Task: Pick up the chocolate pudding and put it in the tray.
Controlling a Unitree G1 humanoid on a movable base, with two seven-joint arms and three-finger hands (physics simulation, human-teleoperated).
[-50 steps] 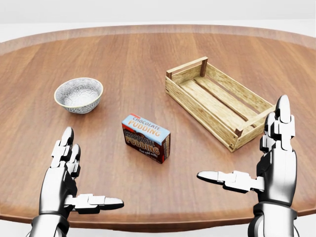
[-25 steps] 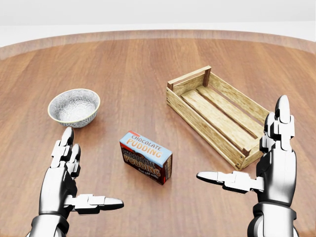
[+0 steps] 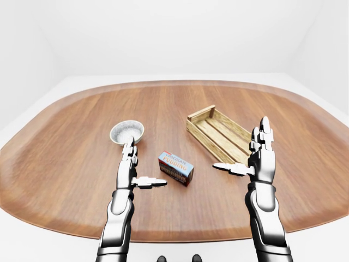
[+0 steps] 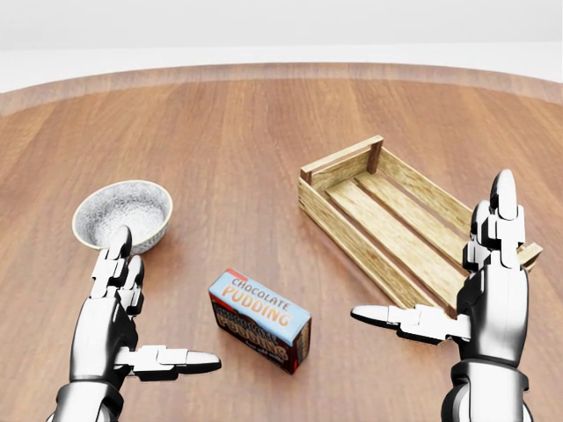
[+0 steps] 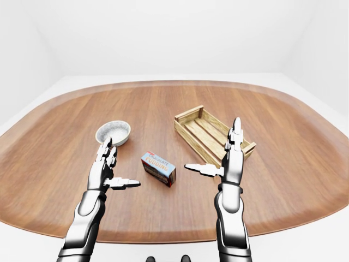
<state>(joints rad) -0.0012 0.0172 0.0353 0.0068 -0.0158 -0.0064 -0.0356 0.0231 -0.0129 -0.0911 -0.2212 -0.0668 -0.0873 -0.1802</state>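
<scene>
The chocolate pudding box [image 4: 260, 321] lies on the wooden table [image 4: 237, 132], low in the head view's middle, blue top up. The slatted wooden tray [image 4: 387, 220] stands empty to its upper right. My left hand [image 4: 151, 309] is open and empty, left of the box and apart from it. My right hand [image 4: 435, 277] is open and empty, right of the box; its raised fingers [image 4: 500, 224] overlap the tray's near right end in the picture. Neither hand touches anything.
A speckled white bowl [image 4: 121, 214] stands at the left, just above my left hand's fingertips. The eye views show the table as a large oval with a raised rim [image 3: 174, 84], white floor and walls around it.
The whole picture has shifted: box, tray and bowl have slid down the head view and grown larger, so the camera has moved toward them. Both hands hold the same open pose.
</scene>
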